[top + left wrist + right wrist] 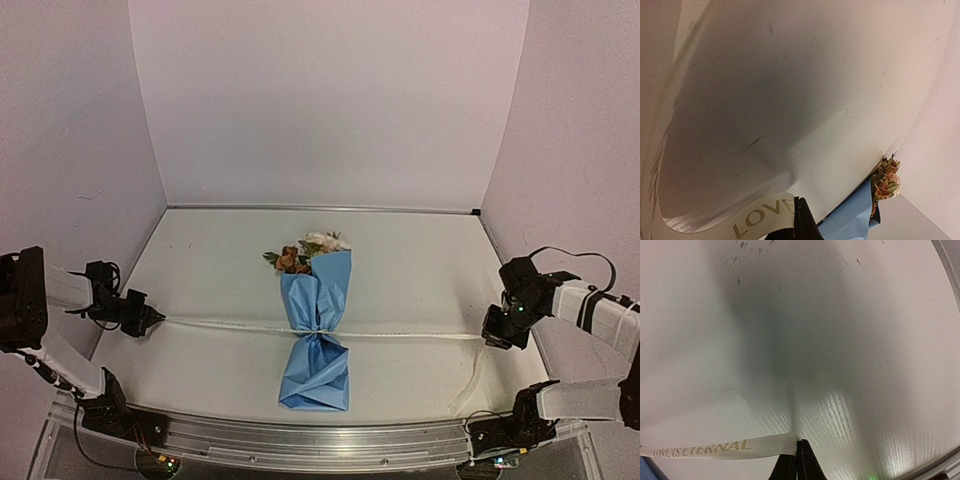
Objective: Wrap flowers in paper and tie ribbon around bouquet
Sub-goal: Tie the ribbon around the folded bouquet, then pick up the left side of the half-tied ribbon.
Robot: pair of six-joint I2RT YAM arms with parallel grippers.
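While edge-to-edge, ribbon (230, 326), left pincer (155, 320) to right pincer (490, 338)

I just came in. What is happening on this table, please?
Two robot arms are tying up a bouquet. The flowers are already wrapped in the blue paper, and the bundle lies in the middle of the table. The left gripper and the right gripper are each shut on one end of the ribbon, which is stretched straight between them across the pinched middle of the paper. No bow is visible yet.
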